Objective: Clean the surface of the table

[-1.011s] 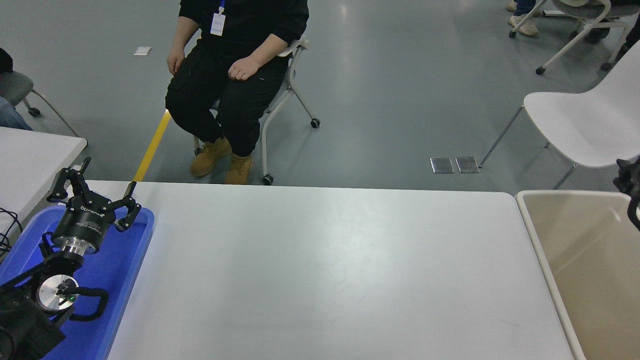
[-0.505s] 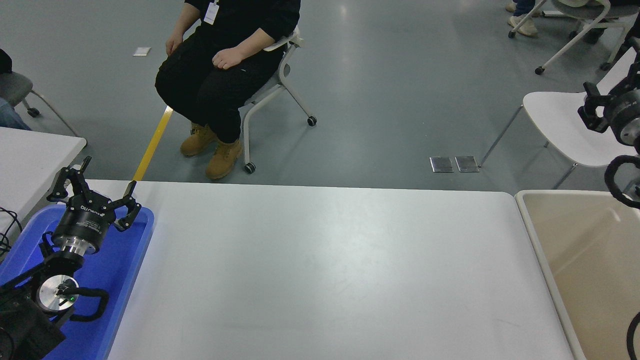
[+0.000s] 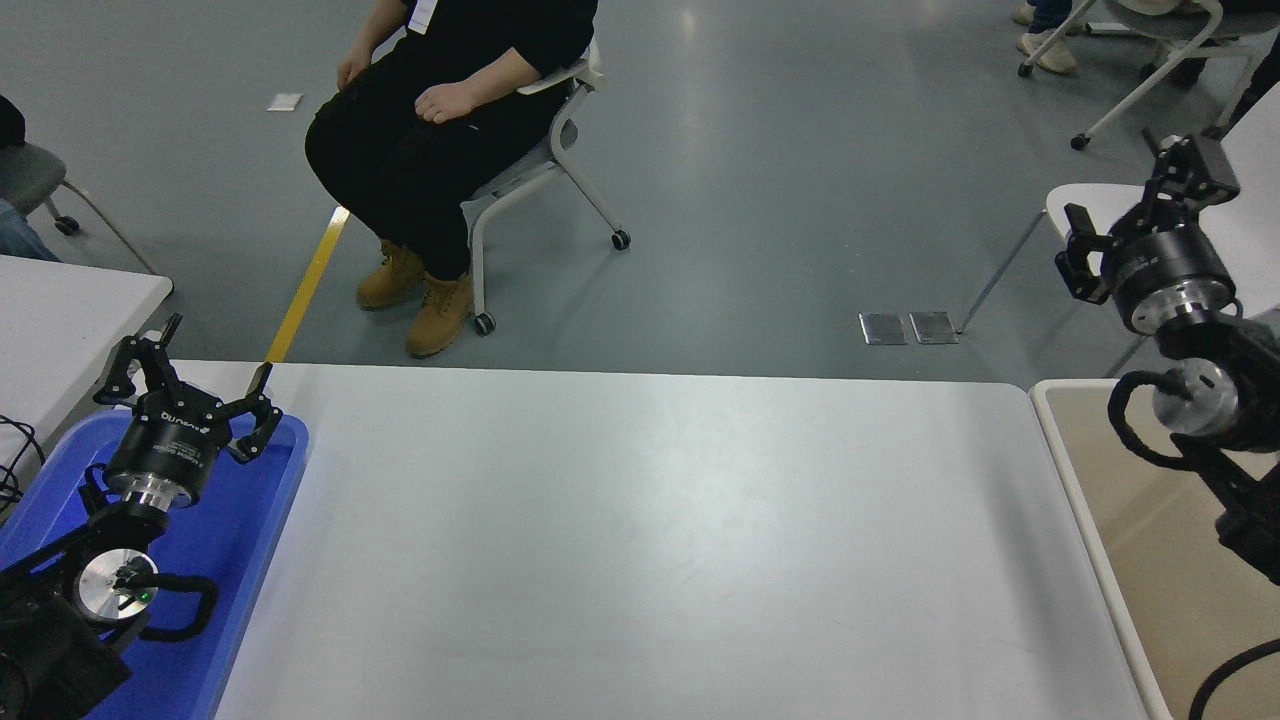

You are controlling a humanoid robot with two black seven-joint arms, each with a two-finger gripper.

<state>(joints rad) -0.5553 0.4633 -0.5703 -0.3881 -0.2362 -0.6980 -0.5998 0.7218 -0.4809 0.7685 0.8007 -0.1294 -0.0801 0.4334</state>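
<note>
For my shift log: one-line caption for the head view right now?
Bare white table surface; left gripper parked open over blue tray; right gripper raised open above beige bin.

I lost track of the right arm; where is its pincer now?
In the head view the right pincer is raised at the right edge, above the beige bin, in front of the white chair.
</note>
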